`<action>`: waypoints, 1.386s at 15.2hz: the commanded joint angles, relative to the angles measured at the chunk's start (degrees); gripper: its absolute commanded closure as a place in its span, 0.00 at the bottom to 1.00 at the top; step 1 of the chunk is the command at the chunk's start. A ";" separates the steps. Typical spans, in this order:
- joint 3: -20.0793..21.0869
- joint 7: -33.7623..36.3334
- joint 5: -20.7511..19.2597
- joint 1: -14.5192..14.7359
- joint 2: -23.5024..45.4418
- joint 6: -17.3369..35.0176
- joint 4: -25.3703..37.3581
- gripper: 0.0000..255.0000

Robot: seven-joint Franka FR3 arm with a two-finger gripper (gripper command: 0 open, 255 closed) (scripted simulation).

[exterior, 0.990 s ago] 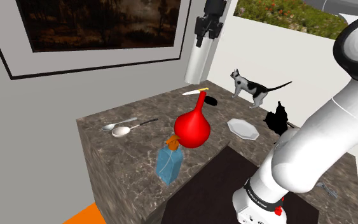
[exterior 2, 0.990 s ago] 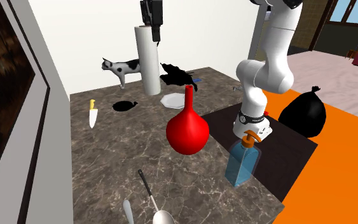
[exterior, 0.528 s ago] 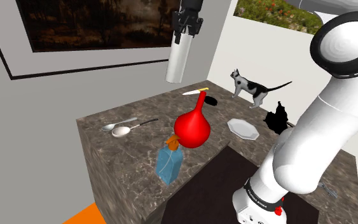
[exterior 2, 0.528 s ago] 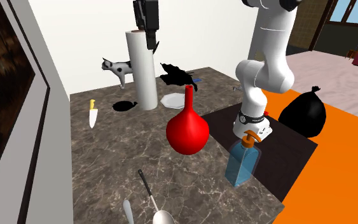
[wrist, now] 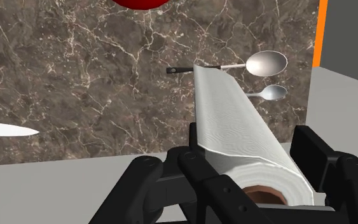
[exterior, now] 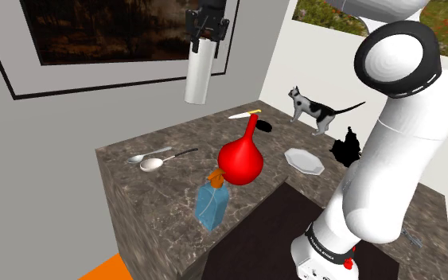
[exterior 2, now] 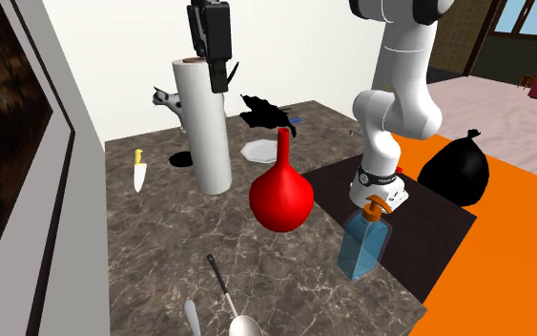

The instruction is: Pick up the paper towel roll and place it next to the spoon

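Note:
A tall white paper towel roll (exterior: pixel 198 72) (exterior 2: pixel 203 124) (wrist: pixel 234 125) hangs upright in the air, clasped at its top by my black gripper (exterior: pixel 208 30) (exterior 2: pixel 208 48) (wrist: pixel 250 167), which is shut on it. Two spoons (exterior: pixel 160 160) (exterior 2: pixel 230 313) (wrist: pixel 266 63) lie side by side on the dark marble counter (exterior: pixel 174 191) near its edge. In the wrist view the roll's far end points just short of the spoons. In the shoulder view the roll hangs above the counter's back part, beyond the spoons.
A red long-necked vase (exterior: pixel 241 159) (exterior 2: pixel 281 197) stands mid-counter, a blue soap bottle (exterior: pixel 212 200) (exterior 2: pixel 367 239) near the edge. A white knife (exterior 2: pixel 139 172), a white plate (exterior: pixel 304 161), a cat figurine (exterior: pixel 313 110) and a black object (exterior: pixel 347 149) sit farther back. A framed picture (exterior: pixel 126 32) hangs on the wall.
The gripper has carried the roll steadily toward the shoulder view's left, from near the wall corner to over the counter's back part, nearer the spoons.

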 commanded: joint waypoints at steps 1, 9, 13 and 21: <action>0.11 0.22 -0.11 0.21 -0.73 1.84 -2.52 1.00; 0.23 0.10 -0.46 0.47 -3.70 9.26 -12.89 1.00; 0.27 0.02 -0.56 0.54 -4.66 12.68 -17.27 1.00; 0.33 -0.16 -0.64 0.63 -5.76 19.19 -24.88 1.00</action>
